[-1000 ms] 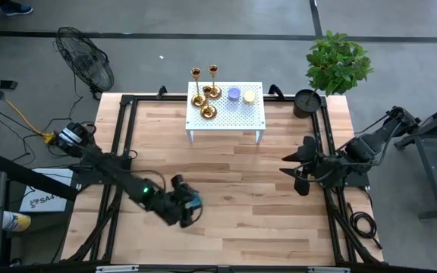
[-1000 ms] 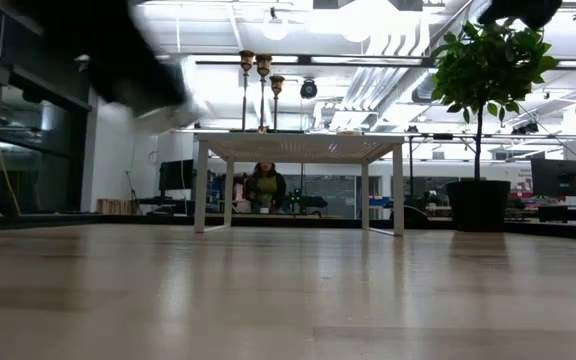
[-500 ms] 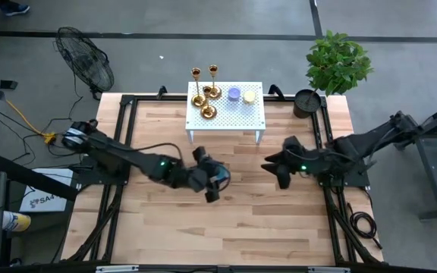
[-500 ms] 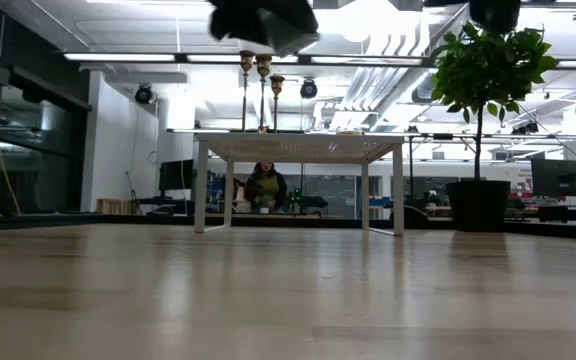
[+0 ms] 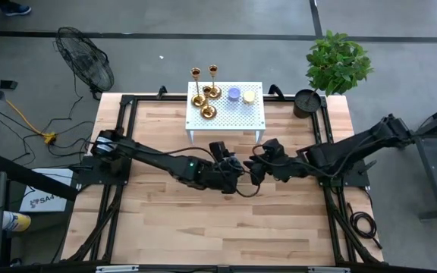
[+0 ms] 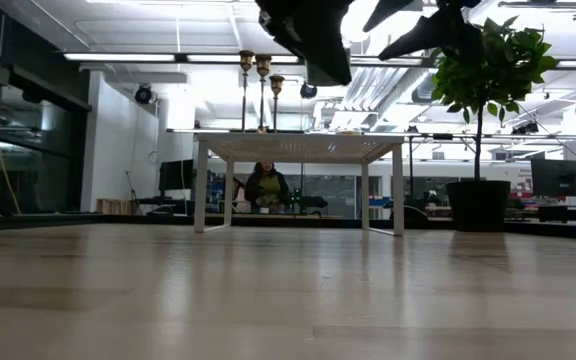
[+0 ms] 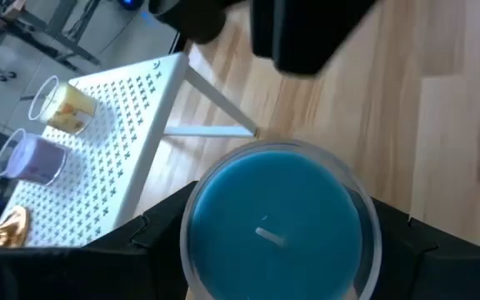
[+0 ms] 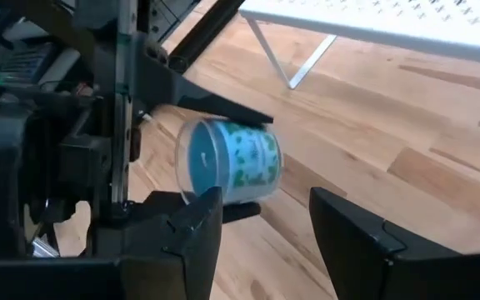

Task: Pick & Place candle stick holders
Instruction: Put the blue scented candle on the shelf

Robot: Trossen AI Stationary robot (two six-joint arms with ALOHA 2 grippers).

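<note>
Left gripper (image 7: 273,250) clamps a blue candle jar (image 8: 227,158) mid-tabletop; right gripper (image 8: 261,225), fingers parted and empty, faces it. Handover: straddle the jar squarely before left lets go. Both arms have swung in from the side edges. Candle stick holders (image 5: 205,95) untouched on white stand (image 5: 226,121), far edge.

Holders (image 5: 205,92) on stand (image 5: 226,121), behind hands.

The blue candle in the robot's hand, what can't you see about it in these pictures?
- Blue candle, left wrist view: its bottom is cut off by the picture's edge.
- High view: the left end effector covers it.
- Low view: the candle itself is hidden by the dark gripper.
</note>
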